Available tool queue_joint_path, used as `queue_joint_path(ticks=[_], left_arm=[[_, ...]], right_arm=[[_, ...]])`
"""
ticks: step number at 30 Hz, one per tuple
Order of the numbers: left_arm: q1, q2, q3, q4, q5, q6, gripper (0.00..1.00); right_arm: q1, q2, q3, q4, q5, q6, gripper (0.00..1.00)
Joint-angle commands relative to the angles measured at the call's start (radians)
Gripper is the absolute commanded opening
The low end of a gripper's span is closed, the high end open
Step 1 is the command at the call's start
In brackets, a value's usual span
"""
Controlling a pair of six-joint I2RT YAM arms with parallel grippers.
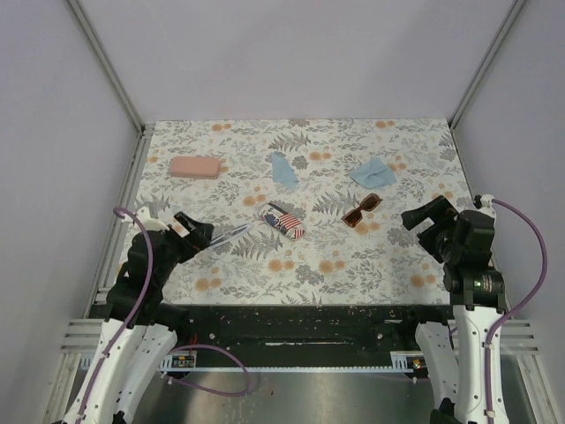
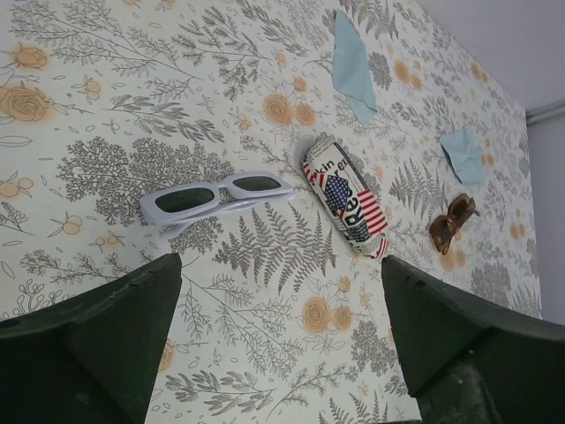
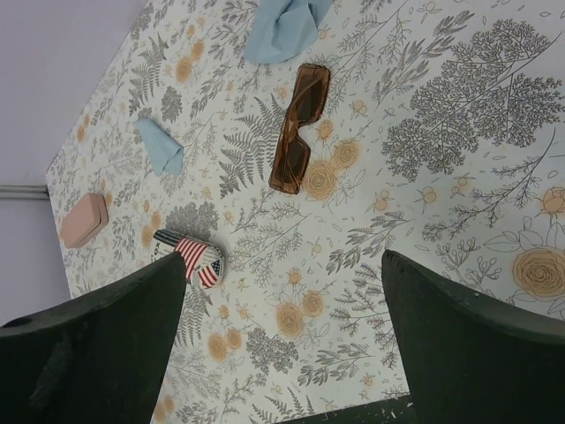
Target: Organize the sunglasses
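In the top view, the American-flag case (image 1: pixel 283 221) lies near the middle of the floral table (image 1: pixel 353 265). The pale, silvery-framed sunglasses (image 1: pixel 231 234) lie at its 9 o'clock and the reddish-brown sunglasses (image 1: pixel 362 210) at its 3 o'clock, each apart from it. A pink case (image 1: pixel 195 167) sits at 10 o'clock, one blue cloth (image 1: pixel 283 169) at 12 and a second blue cloth (image 1: pixel 373 172) at 2. The left gripper (image 1: pixel 199 234) hangs just beside the pale pair's 9 o'clock end, and the right gripper (image 1: pixel 422 216) stands at 3 o'clock of the brown pair, clearly apart from it. In the left wrist view, the two dark fingers (image 2: pixel 106 344) are spread as wide as they go with nothing between them. The pale pair lies flat on the table at 11 o'clock beyond the gap, with the flag case at 1 o'clock and the brown pair further off at 2. In the right wrist view, the fingers (image 3: pixel 477 344) also stand fully apart and empty. The brown pair lies at 12 o'clock, well ahead of them, lenses up, and the flag case is near the left finger at 10 o'clock.
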Motion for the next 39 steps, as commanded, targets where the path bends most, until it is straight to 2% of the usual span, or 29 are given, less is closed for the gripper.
queue_joint_path(ticks=[1,5,11,14,19,26,30,39], left_arm=[[0.005,-0.018,0.042,-0.014,-0.118,-0.091,0.99],[0.005,-0.016,0.083,-0.097,-0.221,-0.201,0.99],[0.005,0.025,0.073,-0.015,-0.268,-0.201,0.99],[0.005,0.160,0.140,-0.063,-0.337,-0.244,0.99],[0.041,0.500,0.361,-0.201,-0.422,-0.315,0.99],[0.190,0.881,0.603,-0.254,-0.280,-0.393,0.99],[0.222,1.039,0.720,-0.255,-0.275,-0.448,0.99],[0.247,1.387,0.979,-0.246,-0.114,-0.588,0.99]], right_arm=[[0.002,-0.024,-0.007,0.020,0.046,-0.019,1.00],[0.002,-0.024,-0.024,0.022,0.070,0.004,0.99],[0.002,-0.027,-0.035,0.029,0.056,0.001,0.99],[0.002,-0.029,-0.033,0.029,0.063,-0.016,0.99],[0.002,-0.032,-0.035,0.023,0.070,-0.011,0.99],[0.002,-0.045,-0.041,0.022,0.043,0.007,1.00],[0.002,-0.050,-0.046,0.016,0.048,0.007,1.00],[0.002,-0.055,-0.050,0.014,0.037,0.010,0.99]])
